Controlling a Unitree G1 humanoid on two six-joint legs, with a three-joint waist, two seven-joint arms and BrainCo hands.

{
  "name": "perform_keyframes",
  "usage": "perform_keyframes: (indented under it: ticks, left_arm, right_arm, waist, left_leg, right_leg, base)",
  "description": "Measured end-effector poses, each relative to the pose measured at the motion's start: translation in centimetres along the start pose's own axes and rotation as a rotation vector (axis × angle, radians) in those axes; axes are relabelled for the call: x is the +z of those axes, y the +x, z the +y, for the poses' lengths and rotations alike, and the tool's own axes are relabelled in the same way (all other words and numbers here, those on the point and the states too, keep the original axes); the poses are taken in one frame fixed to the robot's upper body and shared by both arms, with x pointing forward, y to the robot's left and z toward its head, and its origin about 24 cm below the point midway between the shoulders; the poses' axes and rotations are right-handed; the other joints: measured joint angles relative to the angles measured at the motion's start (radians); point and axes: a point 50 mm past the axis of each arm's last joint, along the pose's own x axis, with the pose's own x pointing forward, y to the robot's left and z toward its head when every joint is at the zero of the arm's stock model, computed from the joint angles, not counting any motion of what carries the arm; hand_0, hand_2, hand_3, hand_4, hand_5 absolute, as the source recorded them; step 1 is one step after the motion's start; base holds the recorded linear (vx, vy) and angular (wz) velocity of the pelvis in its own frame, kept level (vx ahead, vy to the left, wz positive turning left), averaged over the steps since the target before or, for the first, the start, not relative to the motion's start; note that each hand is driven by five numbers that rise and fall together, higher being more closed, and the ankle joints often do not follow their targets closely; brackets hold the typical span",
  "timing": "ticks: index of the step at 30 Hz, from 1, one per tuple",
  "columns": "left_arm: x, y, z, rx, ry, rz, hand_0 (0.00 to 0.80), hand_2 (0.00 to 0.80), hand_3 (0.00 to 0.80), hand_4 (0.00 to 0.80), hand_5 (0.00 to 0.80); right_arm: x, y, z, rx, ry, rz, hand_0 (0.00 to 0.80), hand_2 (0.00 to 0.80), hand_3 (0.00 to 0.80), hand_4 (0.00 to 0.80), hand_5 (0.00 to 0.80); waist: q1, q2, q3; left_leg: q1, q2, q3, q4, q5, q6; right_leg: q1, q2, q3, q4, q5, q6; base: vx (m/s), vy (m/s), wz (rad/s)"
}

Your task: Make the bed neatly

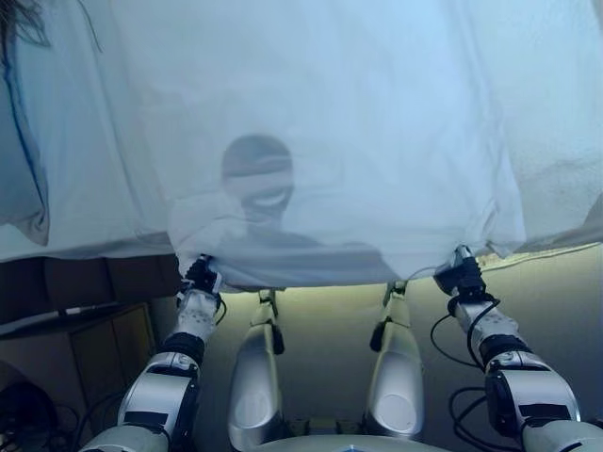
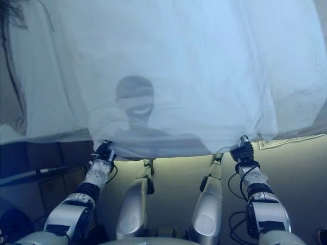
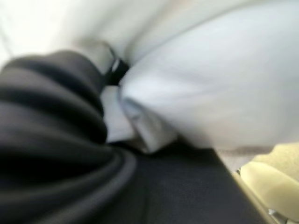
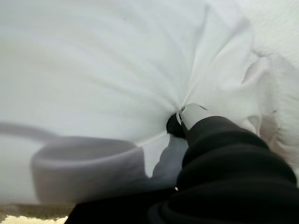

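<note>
A large white sheet [image 1: 320, 141] hangs spread out in front of me and fills most of both eye views. My left hand [image 1: 200, 275] grips its lower edge on the left. My right hand [image 1: 460, 273] grips the lower edge on the right, at about the same height. In the right wrist view the sheet [image 4: 117, 70] gathers in folds that run into my right hand [image 4: 224, 158]. In the left wrist view a fold of the sheet [image 3: 196, 84] is bunched against my left hand [image 3: 51, 140]. The cloth hides most of the fingers of both hands.
A white textured bed cover [image 1: 565, 141] shows behind the sheet at the right. A dark wooden cabinet [image 1: 94, 348] stands low on the left. Pale carpet [image 1: 330, 320] lies below the sheet's edge.
</note>
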Motion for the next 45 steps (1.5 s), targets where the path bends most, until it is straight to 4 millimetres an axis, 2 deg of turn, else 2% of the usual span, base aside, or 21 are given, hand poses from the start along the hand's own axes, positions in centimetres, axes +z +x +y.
perform_keyframes:
  ticks: [4, 9, 11, 16, 21, 28, 29, 30, 31, 32, 36, 38, 45]
  left_arm:
    - [0.4, 0.3, -0.9, 0.000, -0.015, -0.012, 0.800, 0.800, 0.800, 0.800, 0.800]
    - [0.7, 0.3, -0.7, 0.014, -0.012, -0.034, 0.800, 0.800, 0.800, 0.800, 0.800]
    - [0.8, 0.3, -0.8, 0.014, -0.013, -0.042, 0.800, 0.800, 0.800, 0.800, 0.800]
    - [0.8, 0.3, -0.4, 0.048, -0.014, -0.041, 0.800, 0.800, 0.800, 0.800, 0.800]
    - [0.5, 0.1, 1.1, 0.103, -0.009, -0.033, 0.800, 0.800, 0.800, 0.800, 0.800]
    - [0.5, 0.1, 1.2, 0.107, -0.029, -0.046, 0.800, 0.800, 0.800, 0.800, 0.800]
    - [0.4, 0.1, 1.0, 0.101, -0.031, -0.048, 0.800, 0.800, 0.800, 0.800, 0.800]
    - [0.4, 0.1, 0.9, 0.097, -0.033, -0.049, 0.521, 0.521, 0.521, 0.521, 0.521]
    - [0.5, 0.1, 0.9, 0.097, -0.032, -0.050, 0.100, 0.100, 0.100, 0.100, 0.100]
    - [0.5, 0.1, 0.9, 0.098, -0.032, -0.051, 0.000, 0.000, 0.000, 0.000, 0.000]
    - [0.3, 0.0, 1.6, 0.150, -0.031, -0.040, 0.000, 0.000, 0.000, 0.000, 0.000]
    - [0.1, -0.2, 2.3, 0.189, -0.028, -0.032, 0.000, 0.000, 0.000, 0.000, 0.000]
    - [0.7, -1.5, 7.4, 0.366, -0.037, -0.031, 0.000, 0.000, 0.000, 0.000, 0.000]
  right_arm:
    - [-0.1, 0.1, 0.0, 0.013, 0.006, 0.001, 0.800, 0.800, 0.800, 0.800, 0.800]
    - [-0.9, 0.5, 0.3, 0.025, 0.018, 0.011, 0.800, 0.800, 0.800, 0.800, 0.800]
    - [-1.1, 0.5, 0.2, 0.013, 0.021, 0.009, 0.800, 0.800, 0.800, 0.800, 0.800]
    - [-1.5, 0.7, 0.1, -0.034, 0.007, 0.003, 0.800, 0.800, 0.800, 0.800, 0.800]
    - [-2.5, 0.3, -1.2, -0.126, 0.053, 0.004, 0.800, 0.800, 0.800, 0.800, 0.800]
    - [-2.7, 0.6, -0.8, -0.125, 0.078, -0.006, 0.800, 0.800, 0.800, 0.800, 0.800]
    - [-2.7, 0.7, -0.6, -0.125, 0.090, -0.011, 0.113, 0.113, 0.113, 0.113, 0.113]
    - [-2.7, 0.7, -0.7, -0.139, 0.099, -0.012, 0.000, 0.000, 0.000, 0.000, 0.000]
    - [-2.7, 0.6, -0.8, -0.161, 0.105, -0.011, 0.000, 0.000, 0.000, 0.000, 0.000]
    - [-2.8, 0.6, -1.0, -0.182, 0.107, -0.009, 0.000, 0.000, 0.000, 0.000, 0.000]
    - [-2.9, 0.3, -1.7, -0.272, 0.124, -0.008, 0.000, 0.000, 0.000, 0.000, 0.000]
    - [-2.9, -0.2, -2.7, -0.325, 0.139, -0.012, 0.000, 0.000, 0.000, 0.000, 0.000]
    - [-2.5, -3.6, -7.4, -0.480, 0.180, -0.049, 0.000, 0.000, 0.000, 0.000, 0.000]
  waist:
    - [0.011, -0.007, 0.011]
    - [0.029, -0.014, 0.015]
    - [0.050, -0.020, 0.016]
    - [0.050, -0.033, 0.017]
    - [0.047, -0.051, 0.018]
    - [0.047, -0.069, 0.010]
    - [0.048, -0.072, 0.009]
    - [0.049, -0.074, 0.008]
    - [0.048, -0.074, 0.008]
    - [0.047, -0.075, 0.009]
    - [0.045, -0.075, 0.009]
    - [0.047, -0.076, 0.009]
    - [0.045, -0.079, 0.011]
  left_leg:
    - [-0.031, 0.000, -0.018, 0.004, 0.000, 0.000]
    - [-0.063, 0.010, -0.051, 0.017, 0.001, -0.002]
    - [-0.083, 0.017, -0.056, 0.027, 0.001, -0.002]
    - [-0.168, 0.018, -0.076, 0.058, 0.000, 0.000]
    - [-0.206, 0.024, -0.077, 0.073, -0.004, -0.005]
    - [-0.277, 0.027, -0.086, 0.098, -0.009, -0.009]
    - [-0.290, 0.028, -0.087, 0.105, -0.012, -0.009]
    - [-0.297, 0.028, -0.087, 0.108, -0.013, -0.009]
    - [-0.302, 0.028, -0.087, 0.112, -0.014, -0.009]
    - [-0.307, 0.028, -0.087, 0.115, -0.016, -0.009]
    - [-0.309, 0.029, -0.085, 0.117, -0.016, -0.009]
    - [-0.305, 0.029, -0.083, 0.118, -0.015, -0.010]
    - [-0.255, 0.031, -0.080, 0.118, -0.016, -0.009]
  right_leg:
    - [-0.016, 0.000, -0.015, 0.000, -0.001, 0.000]
    - [-0.021, 0.010, -0.039, 0.004, -0.009, -0.008]
    - [-0.036, 0.016, -0.043, 0.007, -0.013, -0.015]
    - [-0.101, 0.018, -0.051, 0.024, -0.012, -0.019]
    - [-0.142, 0.022, -0.045, 0.035, -0.010, -0.018]
    - [-0.212, 0.024, -0.040, 0.060, -0.020, -0.022]
    - [-0.224, 0.024, -0.038, 0.066, -0.019, -0.021]
    - [-0.231, 0.024, -0.036, 0.068, -0.021, -0.023]
    - [-0.235, 0.024, -0.034, 0.069, -0.020, -0.021]
    - [-0.240, 0.024, -0.032, 0.069, -0.020, -0.021]
    - [-0.243, 0.024, -0.030, 0.070, -0.019, -0.021]
    - [-0.239, 0.024, -0.030, 0.070, -0.019, -0.021]
    - [-0.189, 0.025, -0.030, 0.069, -0.023, -0.025]
  base:
    - [-0.023, -0.027, 0.09]
    - [-0.028, -0.074, 0.10]
    - [-0.048, -0.056, 0.04]
    - [-0.050, -0.013, 0.06]
    - [-0.036, 0.017, -0.03]
    - [-0.017, 0.004, 0.00]
    - [-0.035, 0.014, -0.01]
    - [-0.031, 0.014, -0.01]
    - [-0.030, 0.016, -0.02]
    - [0.000, 0.000, 0.00]
    - [-0.002, 0.003, -0.01]
    - [0.000, 0.000, 0.00]
    - [0.025, -0.011, -0.01]
